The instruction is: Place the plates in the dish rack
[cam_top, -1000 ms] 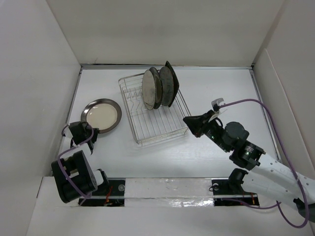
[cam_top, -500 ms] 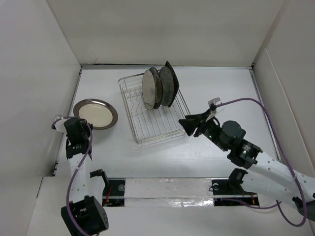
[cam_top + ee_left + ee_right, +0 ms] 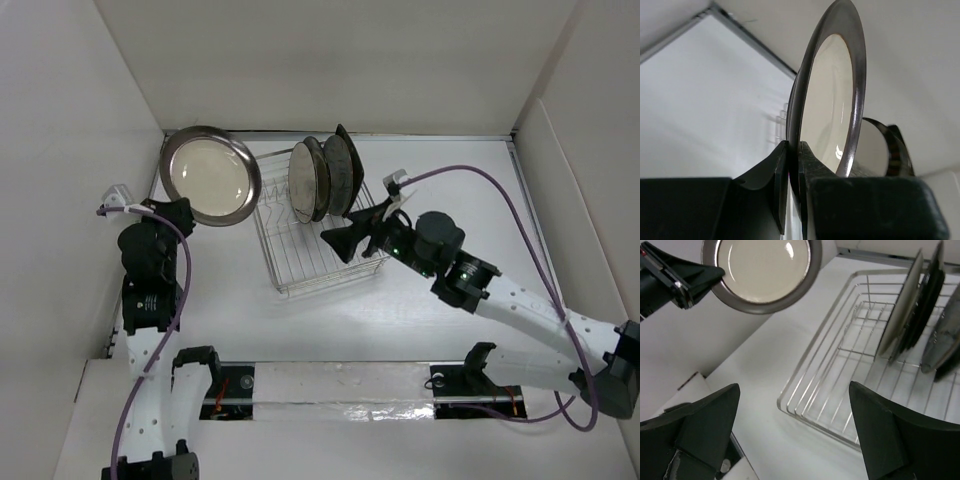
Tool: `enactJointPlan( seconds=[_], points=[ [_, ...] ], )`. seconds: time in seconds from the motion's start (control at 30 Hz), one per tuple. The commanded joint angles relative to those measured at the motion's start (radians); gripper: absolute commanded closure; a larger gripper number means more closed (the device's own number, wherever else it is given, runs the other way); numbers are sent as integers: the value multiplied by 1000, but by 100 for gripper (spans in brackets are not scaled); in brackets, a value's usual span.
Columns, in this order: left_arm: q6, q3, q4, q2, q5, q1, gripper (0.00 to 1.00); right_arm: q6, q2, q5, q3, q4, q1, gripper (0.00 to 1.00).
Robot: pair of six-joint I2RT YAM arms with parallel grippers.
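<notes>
The plate (image 3: 832,100) you're holding looks like glazed ceramic, smooth and glossy, with highlights along its rim. Your dish rack (image 3: 812,390) is bright, smooth metal wire. The right gripper (image 3: 792,405) reads as matt black plastic, and the table (image 3: 430,180) as a matt surface.

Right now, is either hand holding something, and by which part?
The left hand pinches the cream, dark-rimmed plate by its rim, one finger on each face. The right hand is open and empty.

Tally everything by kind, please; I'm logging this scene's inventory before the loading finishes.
Plates: 5 (held plate, 4 racked plates)
Dish rack: 1
End effectors: 2 (left end effector, right end effector)
Total: 8
</notes>
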Motion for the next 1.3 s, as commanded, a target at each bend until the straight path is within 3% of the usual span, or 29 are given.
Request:
enactJointPlan(
  seconds=[0.0, 0.23, 0.43, 0.6, 0.73, 0.8, 0.9, 0.93, 1.0, 1.03, 1.1, 1.13, 1.27],
  points=[
    [-23, 27, 255, -61, 188, -29, 100, 14, 105, -58, 133, 110, -5, 4],
    [-51, -82, 382, -113, 387, -76, 100, -20, 332, -38, 357, 48, -53, 3],
    [-60, -74, 465, -107, 538, -145, 100, -14, 398, -71, 382, 37, -149, 2],
    [-37, -68, 501, -105, 564, -203, 100, -6, 425, -77, 368, 26, -160, 2],
    [-45, -84, 550, -87, 610, -224, 100, 1, 442, -221, 344, 74, -170, 4],
    [-42, -84, 551, -70, 624, -233, 100, 10, 446, -375, 319, 156, -170, 7],
    [-45, -105, 567, -68, 619, -233, 100, 40, 469, -562, 278, 247, -179, 31],
    [-46, -111, 568, -68, 612, -233, 100, 49, 475, -605, 272, 262, -179, 54],
    [-43, -111, 559, -53, 598, -233, 100, 66, 475, -691, 238, 328, -199, 76],
    [-40, -110, 544, -49, 598, -233, 100, 95, 472, -708, 224, 356, -199, 95],
    [-34, -114, 530, -39, 583, -233, 97, 128, 474, -745, 195, 411, -223, 100],
    [-36, -119, 518, -39, 564, -233, 82, 150, 474, -749, 192, 419, -223, 100],
    [25, -61, 381, -35, 407, -233, 54, 185, 452, -720, 175, 456, -255, 100]
  ],
)
